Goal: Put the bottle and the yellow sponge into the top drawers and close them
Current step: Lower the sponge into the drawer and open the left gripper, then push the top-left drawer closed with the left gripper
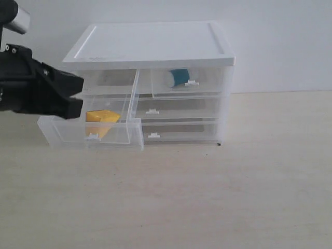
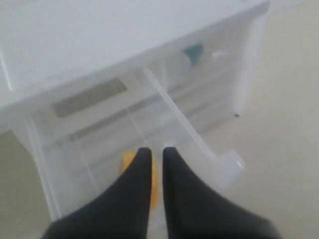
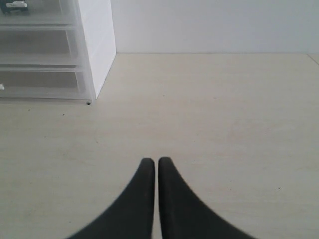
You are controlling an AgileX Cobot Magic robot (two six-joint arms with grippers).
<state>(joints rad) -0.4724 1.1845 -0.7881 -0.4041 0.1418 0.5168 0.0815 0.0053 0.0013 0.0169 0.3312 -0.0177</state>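
In the left centre of the exterior view, inside the pulled-out left top drawer [image 1: 115, 138]: one yellow sponge [image 1: 102, 117], a wedge lying on the drawer floor.
- **Sponge:** probably light, soft foam that squashes under a pinch. It needs no further hold.
- **Left top drawer:** thin clear plastic, likely light and easily skewed. It is best pushed squarely on the front wall near its white clip handle [image 1: 93, 136].
- **Bottle [image 1: 178, 78]:** upper centre, lying on its side inside the closed right top drawer [image 1: 207, 85]. Looks rigid and smooth.
- **Cabinet [image 1: 150, 44]:** white-topped, standing on a pale table [image 1: 233, 197].
- **Left gripper [image 2: 155, 149]:** jaws nearly closed, still closing, and empty, just above the open drawer's left side.
- **Right gripper [image 3: 155, 162]:** jaws pressed together and empty, over bare table well apart from the cabinet.
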